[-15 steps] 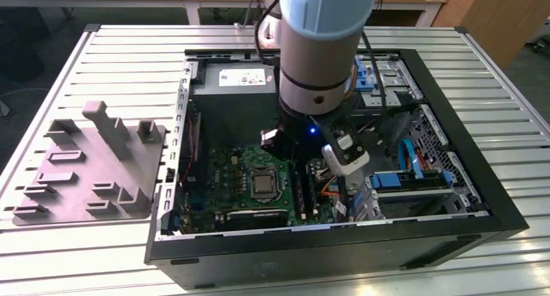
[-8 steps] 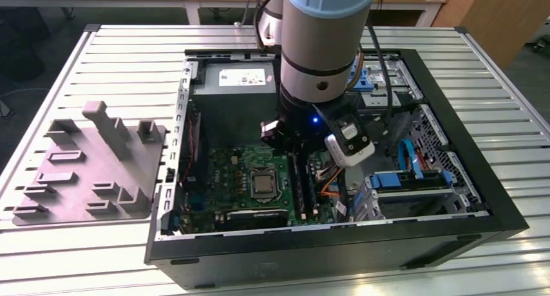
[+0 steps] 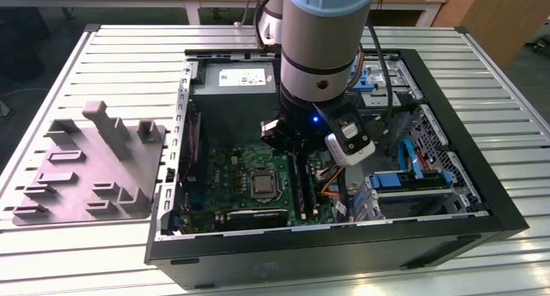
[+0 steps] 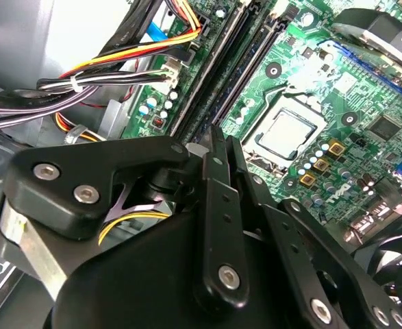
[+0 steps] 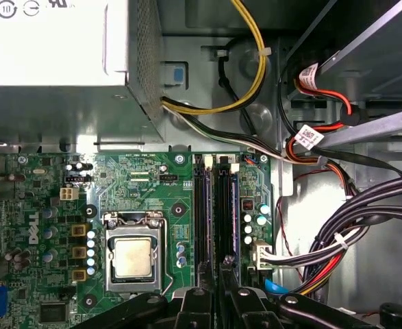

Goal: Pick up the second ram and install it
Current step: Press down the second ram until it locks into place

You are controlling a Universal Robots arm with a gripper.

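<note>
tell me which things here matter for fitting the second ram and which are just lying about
Job in hand:
gripper, at the ram slots
motherboard
ram stick: cannot pick it out for sure

Lying about:
processor
power supply
cable bundle
grey fixture plate beside the computer case

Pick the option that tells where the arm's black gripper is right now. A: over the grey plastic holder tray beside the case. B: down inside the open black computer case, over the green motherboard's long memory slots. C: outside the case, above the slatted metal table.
B: in the first wrist view the black gripper hangs at the long black memory slots of the green motherboard, inside the open black computer case.
</note>
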